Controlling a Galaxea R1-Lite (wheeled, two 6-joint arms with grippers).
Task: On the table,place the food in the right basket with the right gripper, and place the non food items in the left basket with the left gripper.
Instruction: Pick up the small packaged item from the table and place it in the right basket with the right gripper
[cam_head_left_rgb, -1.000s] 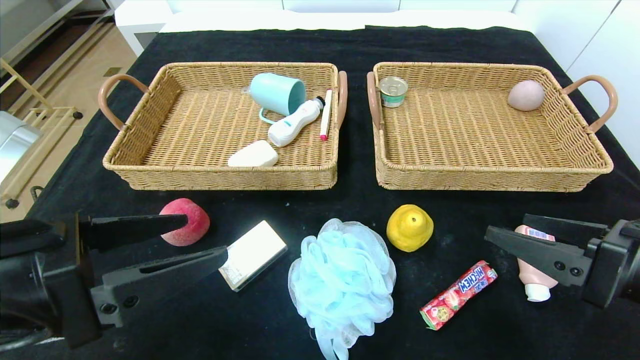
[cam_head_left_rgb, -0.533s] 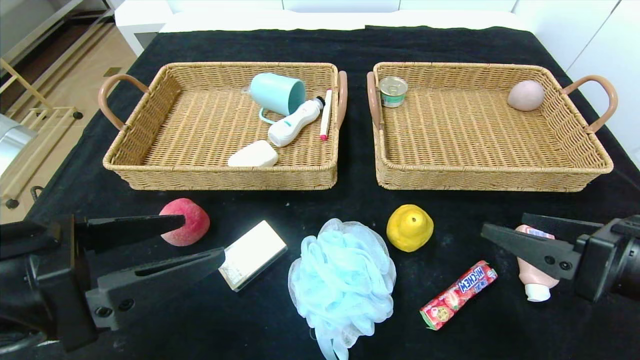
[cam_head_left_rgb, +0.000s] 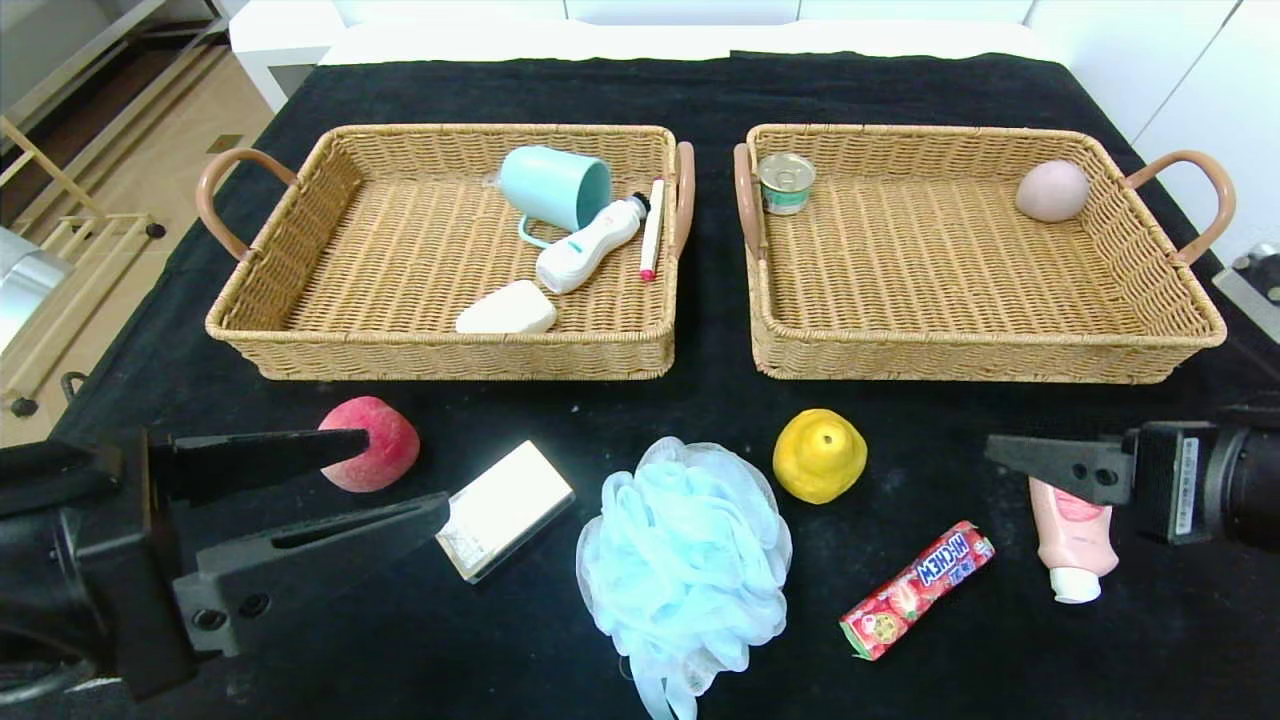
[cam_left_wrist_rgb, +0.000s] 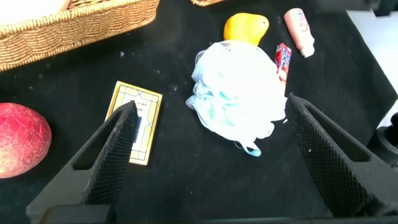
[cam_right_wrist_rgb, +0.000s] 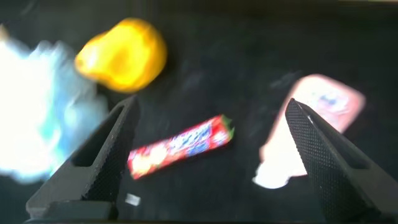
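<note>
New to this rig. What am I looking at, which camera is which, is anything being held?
It is a two-armed robot at a table covered in black cloth. The wide picture comes from its head; the other two come from cameras on its wrists, looking out between the black fingers.

The left gripper and the right gripper are both open and hold nothing.

Loose on the cloth: a peach, a boxed bar, a blue bath pouf, a pear, a candy stick and a pink bottle.

The left basket already holds a cup, a white bottle and small items; the right basket holds a tin and a pink ball.
</note>
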